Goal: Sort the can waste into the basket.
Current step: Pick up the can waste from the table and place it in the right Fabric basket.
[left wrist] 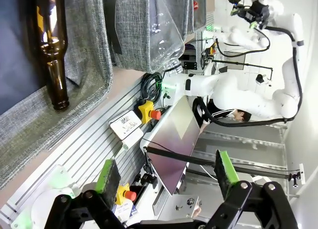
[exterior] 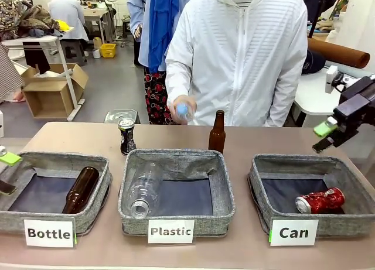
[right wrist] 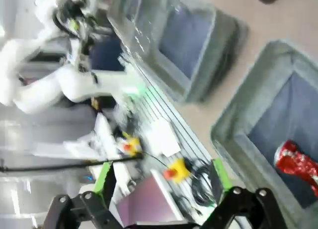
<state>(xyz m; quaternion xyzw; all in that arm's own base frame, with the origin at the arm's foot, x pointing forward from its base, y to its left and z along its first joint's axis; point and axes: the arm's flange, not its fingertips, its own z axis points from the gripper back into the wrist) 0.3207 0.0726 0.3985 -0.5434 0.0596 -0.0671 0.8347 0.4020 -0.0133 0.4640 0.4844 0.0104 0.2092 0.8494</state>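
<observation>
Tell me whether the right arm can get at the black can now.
Probably, with a long reach. The black can stands in the open on the table, and the right gripper is open. The upright brown bottle stands between them.

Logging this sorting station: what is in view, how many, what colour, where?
Baskets: three, grey, in a row: Bottle basket, Plastic basket, Can basket.
Red can: one, lying in the Can basket.
Black can: one, upright on the table behind the baskets.
Brown bottles: two; lying bottle in the Bottle basket, upright bottle on the table.
Clear bottles: two; clear bottle in the Plastic basket, blue-capped bottle in the person's hand.
Grippers: two, black, green-padded; left gripper, right gripper, open.
</observation>
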